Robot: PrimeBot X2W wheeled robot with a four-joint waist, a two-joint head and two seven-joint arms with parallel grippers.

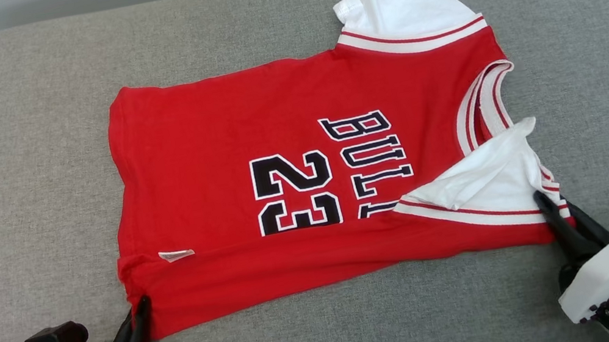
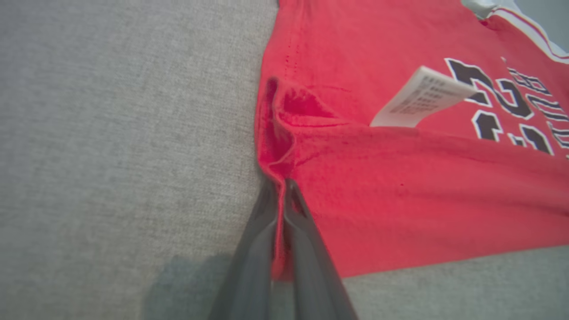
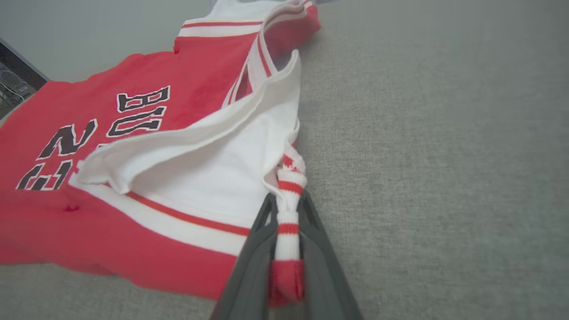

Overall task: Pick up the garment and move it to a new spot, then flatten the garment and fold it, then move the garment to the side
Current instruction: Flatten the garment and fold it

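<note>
On the grey padded surface [image 1: 16,151], the red jersey [image 1: 274,139] lies spread out at the middle of the head view, hem toward the left arm and neck toward the right. The near white sleeve [image 1: 485,178] is turned over onto the lettering, while the far sleeve [image 1: 395,7] lies flat.

The left gripper [image 1: 141,306] is clamped on the near hem corner, where the cloth puckers just above its tips [image 2: 281,184]. The right gripper [image 3: 286,200] is pinched on the striped armhole trim beside the near sleeve.

The step in hand appears to be a lengthwise fold of the near edge.

- Raise both corners together and to equal height, so that the edge between them stays taut.
- Carry them straight across toward the far edge; any drift sideways is likely to skew the fold.
- Lift only enough to clear the cloth beneath.
- Watch the loose sleeve and the upstanding care label [image 2: 422,95], since either may wrinkle under the flap.
</note>
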